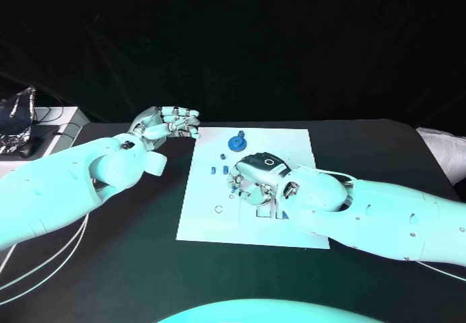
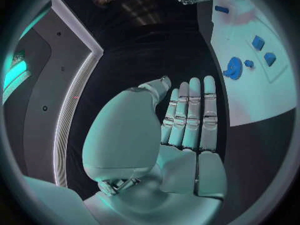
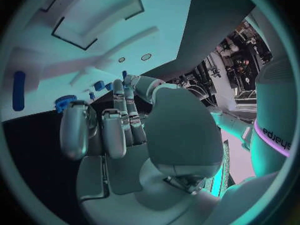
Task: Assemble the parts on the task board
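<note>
- Head view, far left: the left hand (image 1: 167,122) hangs over the black table (image 1: 116,256) just off the upper left corner of the task board (image 1: 209,225), apart from it, fingers curled inward with nothing in them.
- Left wrist view: the same hand's fingers (image 2: 190,112) lie straight and pressed side by side, empty, above the dark table, with the board's edge near them.
- On the board's upper part sits a round blue gear-like part (image 1: 237,142); below it lie a few small blue parts (image 1: 220,165) in a loose column, and a small ring mark (image 1: 219,209) shows lower down.
- The right hand (image 1: 257,178) is over the board's middle, fingers bent down beside the small parts and a recessed slot (image 1: 272,214); whether it pinches anything I cannot tell.
- Right wrist view: its fingers (image 3: 115,130) curl over the board near the blue gear (image 3: 64,102) and an oblong blue part (image 3: 19,90).
</note>
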{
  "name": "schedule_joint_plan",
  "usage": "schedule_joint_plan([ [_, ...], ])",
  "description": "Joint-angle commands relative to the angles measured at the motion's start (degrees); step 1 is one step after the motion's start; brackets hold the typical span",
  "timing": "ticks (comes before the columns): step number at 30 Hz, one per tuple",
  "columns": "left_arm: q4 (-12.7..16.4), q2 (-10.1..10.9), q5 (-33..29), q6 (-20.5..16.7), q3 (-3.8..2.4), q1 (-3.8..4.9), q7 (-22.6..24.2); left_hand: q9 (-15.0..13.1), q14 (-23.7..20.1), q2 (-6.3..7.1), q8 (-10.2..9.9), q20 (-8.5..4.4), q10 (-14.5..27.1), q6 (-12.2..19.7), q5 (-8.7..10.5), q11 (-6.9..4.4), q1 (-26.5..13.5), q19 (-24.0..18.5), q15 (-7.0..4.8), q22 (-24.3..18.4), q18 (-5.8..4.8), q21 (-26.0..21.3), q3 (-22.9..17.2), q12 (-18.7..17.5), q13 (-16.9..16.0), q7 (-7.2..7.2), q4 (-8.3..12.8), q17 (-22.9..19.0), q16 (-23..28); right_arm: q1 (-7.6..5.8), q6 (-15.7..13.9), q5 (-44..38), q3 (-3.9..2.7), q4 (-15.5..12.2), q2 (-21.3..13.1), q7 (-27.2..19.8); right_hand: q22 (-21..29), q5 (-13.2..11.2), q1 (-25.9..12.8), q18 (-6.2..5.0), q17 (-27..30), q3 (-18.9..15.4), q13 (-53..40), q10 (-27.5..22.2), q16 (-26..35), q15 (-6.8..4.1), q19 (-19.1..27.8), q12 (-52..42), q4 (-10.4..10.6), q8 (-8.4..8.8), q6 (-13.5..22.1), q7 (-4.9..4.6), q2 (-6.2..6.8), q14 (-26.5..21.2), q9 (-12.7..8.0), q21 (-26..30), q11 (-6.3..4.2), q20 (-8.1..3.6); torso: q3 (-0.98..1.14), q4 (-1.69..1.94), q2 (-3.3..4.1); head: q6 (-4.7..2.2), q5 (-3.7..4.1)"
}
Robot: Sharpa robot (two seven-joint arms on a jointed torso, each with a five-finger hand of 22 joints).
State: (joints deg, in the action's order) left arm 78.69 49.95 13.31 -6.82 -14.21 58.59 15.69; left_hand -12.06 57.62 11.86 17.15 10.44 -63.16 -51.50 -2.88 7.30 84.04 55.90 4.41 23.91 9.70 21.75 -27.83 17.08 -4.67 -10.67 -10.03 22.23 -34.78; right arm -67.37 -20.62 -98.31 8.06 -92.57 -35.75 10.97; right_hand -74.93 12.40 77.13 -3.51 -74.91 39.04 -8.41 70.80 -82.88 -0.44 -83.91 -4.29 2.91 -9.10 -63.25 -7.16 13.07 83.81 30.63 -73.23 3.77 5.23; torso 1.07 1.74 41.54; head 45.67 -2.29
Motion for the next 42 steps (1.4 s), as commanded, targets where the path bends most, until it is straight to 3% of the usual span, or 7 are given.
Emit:
schedule_joint_plan([
  [1, 0.25, -0.14, -0.19, 0.11, -0.05, -0.03, 0.15, 0.07, -0.47, -0.31, -0.37, -0.02, 0.55, 0.05, -0.05, 0.02, -0.34, -0.44, 0.04, -0.01, 0.39, -0.23, 0.29, -0.26, 0.0, -0.31, -0.06, 0.11, -0.3, 0.25, 0.21, -2.35, 0.03, 0.37, 0.47, 0.19, -7.01, 0.29, -0.46, 0.15, -0.54, -0.01, 0.05, -0.01, 0.04, -0.31, -0.7, 0.27, -0.44, -0.14, 0.2, -0.2, 0.18, 3.13, 0.07, -0.22, 0.07, -0.29, -0.02, -0.02, 0.02, 0.33, -0.16],
  [10, 0.41, -0.02, -0.19, 0.38, -0.05, -0.03, 0.02, 0.1, -0.54, -0.28, -0.41, -0.01, 0.59, 0.08, -0.04, 0.05, -0.36, -0.48, 0.06, -0.01, 0.39, -0.26, 0.32, -0.27, 0.0, -0.34, -0.06, 0.16, -0.32, 1.1, 0.18, -3.43, 0.08, 1.45, 1.47, 0.35, -7.02, 0.3, -0.49, 0.15, -0.54, 0.0, 0.08, -0.04, 0.04, -0.29, -0.7, 0.31, -0.48, -0.12, 0.26, -0.23, 0.22, 3.13, 0.07, -0.22, 0.09, -0.28, -0.03, -0.05, 0.01, 0.73, -0.62],
  [16, 0.59, 0.1, -0.19, 0.49, -0.05, -0.03, -0.13, 0.1, -0.54, -0.28, -0.41, -0.01, 0.59, 0.08, -0.04, 0.05, -0.36, -0.48, 0.06, -0.01, 0.39, -0.26, 0.32, -0.27, 0.0, -0.34, -0.06, 0.16, -0.32, 1.26, 0.68, -3.74, 0.13, 1.97, 1.8, 0.27, -6.97, 0.3, -0.54, 0.12, -0.46, 0.0, 0.11, -0.07, 0.07, -0.28, -0.67, 0.35, -0.5, -0.1, 0.31, -0.25, 0.24, 3.12, 0.07, -0.11, 0.12, -0.28, -0.03, -0.02, -0.01, 0.87, -0.49],
  [42, 1.49, 0.68, -0.08, 0.39, -0.06, -0.03, -0.1, 0.23, -0.85, -0.26, -0.59, 0.09, 0.84, 0.25, -0.04, 0.19, -0.61, -0.65, 0.17, -0.05, 0.38, -0.42, 0.44, -0.37, 0.02, -0.46, -0.24, 0.39, -0.42, 2.03, 1.3, -5.87, 0.31, 4.06, 3.08, 0.89, -6.96, 0.29, -0.64, 0.12, -0.38, 0.0, 0.19, -0.14, 0.1, -0.23, -0.66, 0.44, -0.6, -0.06, 0.46, -0.3, 0.36, 3.11, 0.06, -0.05, 0.17, -0.25, 0.0, -0.13, -0.01, 2.35, -1.41],
])
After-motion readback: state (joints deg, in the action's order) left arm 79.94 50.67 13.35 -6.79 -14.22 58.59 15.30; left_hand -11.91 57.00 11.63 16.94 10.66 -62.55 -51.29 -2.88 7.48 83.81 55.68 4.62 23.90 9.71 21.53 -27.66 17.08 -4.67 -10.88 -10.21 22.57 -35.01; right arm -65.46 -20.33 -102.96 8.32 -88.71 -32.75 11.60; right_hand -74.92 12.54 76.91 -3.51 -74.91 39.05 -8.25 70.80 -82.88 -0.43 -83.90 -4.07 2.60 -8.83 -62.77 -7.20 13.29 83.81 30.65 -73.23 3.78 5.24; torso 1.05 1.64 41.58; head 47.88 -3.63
